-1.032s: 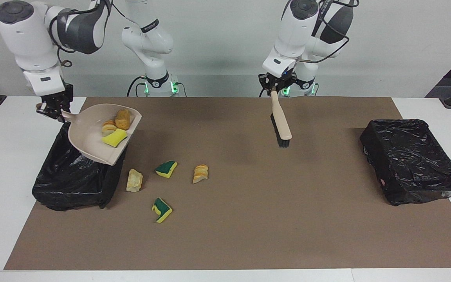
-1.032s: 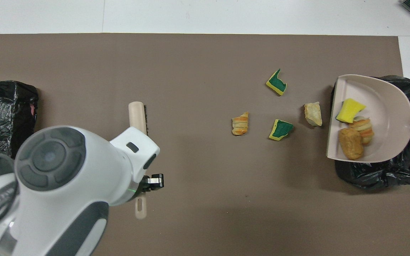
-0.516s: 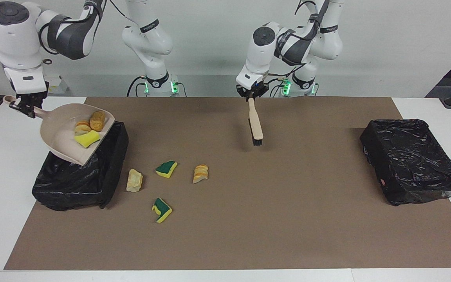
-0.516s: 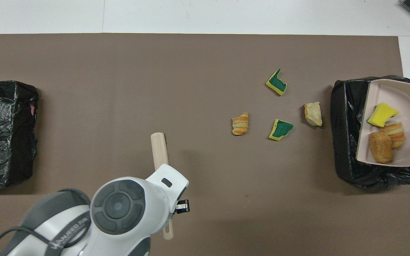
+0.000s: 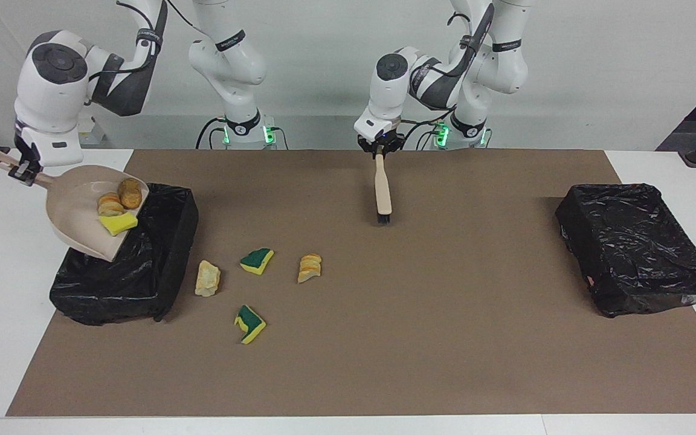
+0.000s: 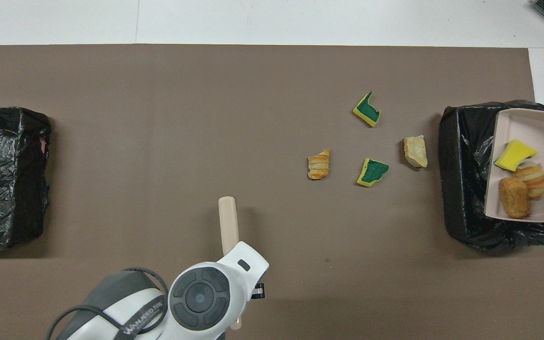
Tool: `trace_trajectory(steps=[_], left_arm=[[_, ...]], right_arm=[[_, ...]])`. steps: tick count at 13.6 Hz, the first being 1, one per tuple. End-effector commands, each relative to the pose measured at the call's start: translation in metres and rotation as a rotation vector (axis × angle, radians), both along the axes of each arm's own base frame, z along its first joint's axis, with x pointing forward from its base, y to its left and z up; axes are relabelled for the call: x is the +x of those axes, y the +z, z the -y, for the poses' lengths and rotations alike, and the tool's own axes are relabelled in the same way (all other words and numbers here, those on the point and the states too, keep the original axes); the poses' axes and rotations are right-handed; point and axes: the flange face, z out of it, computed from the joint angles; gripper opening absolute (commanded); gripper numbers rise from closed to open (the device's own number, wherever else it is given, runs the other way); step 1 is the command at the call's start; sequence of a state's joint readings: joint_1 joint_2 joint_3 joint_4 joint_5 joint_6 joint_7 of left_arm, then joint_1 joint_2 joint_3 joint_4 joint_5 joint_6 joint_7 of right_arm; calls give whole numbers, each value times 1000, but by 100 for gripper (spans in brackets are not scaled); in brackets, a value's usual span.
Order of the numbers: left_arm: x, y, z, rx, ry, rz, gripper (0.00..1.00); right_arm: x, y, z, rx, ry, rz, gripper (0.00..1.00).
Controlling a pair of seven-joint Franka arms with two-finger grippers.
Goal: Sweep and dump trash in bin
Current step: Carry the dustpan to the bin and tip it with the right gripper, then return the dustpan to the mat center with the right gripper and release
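Three scraps (image 5: 115, 209) riding in dustpan (image 5: 76, 208) over bin (image 5: 161, 254), right gripper (image 5: 22, 172) clamped on handle. Four more at 3 o'clock of bin. Left gripper (image 5: 379, 147) pinching brush (image 5: 382, 190).

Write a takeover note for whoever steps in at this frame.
Right gripper: shut on the dustpan handle, pan tilted over the open bin.
Left gripper: shut on the brush, hanging over the mat.
Done: three scraps in the pan, not yet dumped.
Left: tip them in, then sweep up the four scraps on the mat beside the bin.
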State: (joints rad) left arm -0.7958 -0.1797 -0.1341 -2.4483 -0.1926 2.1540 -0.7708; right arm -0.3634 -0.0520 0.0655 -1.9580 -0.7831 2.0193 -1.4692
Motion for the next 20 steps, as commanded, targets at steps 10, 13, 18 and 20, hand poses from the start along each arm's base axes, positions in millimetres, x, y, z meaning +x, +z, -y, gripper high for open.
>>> trace_trajectory(steps=[10,13,18,20], left_arm=[[5,-19,1,-60,94,13,0],[6,-22,0,-55,97,7,34],[8,-19,1,-48,100,0,100],[18,-9,-1,-57,114,1,100]], right_arm=[[14,7,-46,-217,74,-23,0],[26,19,-49,-232,80,1,0],[42,37,-63,-94,46,89,0],[52,32,-84,7,34,120,0]])
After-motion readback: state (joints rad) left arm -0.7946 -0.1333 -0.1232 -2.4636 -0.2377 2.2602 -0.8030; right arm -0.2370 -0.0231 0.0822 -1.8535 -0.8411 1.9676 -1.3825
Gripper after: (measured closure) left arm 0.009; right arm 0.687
